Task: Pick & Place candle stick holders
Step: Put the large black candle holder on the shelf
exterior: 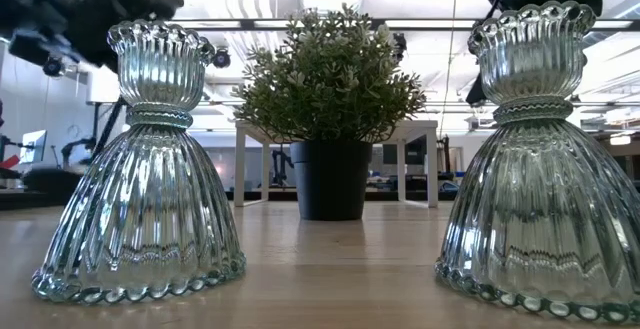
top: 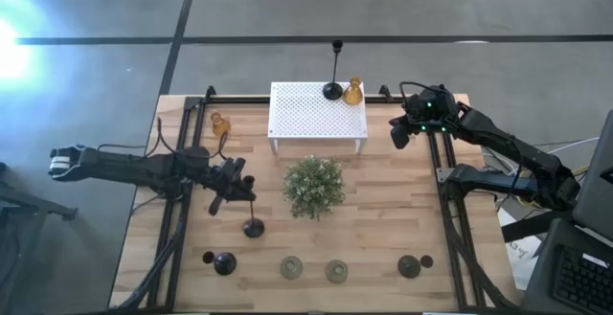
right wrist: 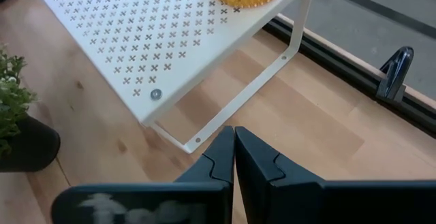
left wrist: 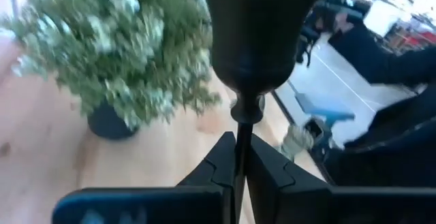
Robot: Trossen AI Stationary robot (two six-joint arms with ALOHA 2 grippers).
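My left gripper (top: 239,191) is shut on a tall black candle stick holder (top: 253,225), left of the bushy plant (top: 313,186); its cup (left wrist: 262,26) fills the left wrist view. My right gripper (top: 396,133) is shut and empty, right of the white perforated stand (top: 316,114). A second tall black holder (top: 333,87) and an amber holder (top: 353,92) stand on the stand's far right corner. Another amber holder (top: 220,123) stands on the table left of the stand. Near the front edge stand two tall black holders (top: 225,263) (top: 409,266) and two greenish glass holders (top: 291,268) (top: 336,271). My left gripper pinches the tall black holder's thin stem (left wrist: 241,125) between its two fingers (left wrist: 221,159), a little below the cup. The fingers come about level from the table's left and lie across the stem. The cup is up; whether the round base (top: 253,227) touches the table, I cannot tell.
The plant in its dark pot (exterior: 330,179) stands mid-table, close to the right of the held holder. The two greenish glass holders (exterior: 140,169) (exterior: 540,169) fill the low view. Black rails (top: 445,210) run along both table sides. Bare wood lies between the plant and the right rail.
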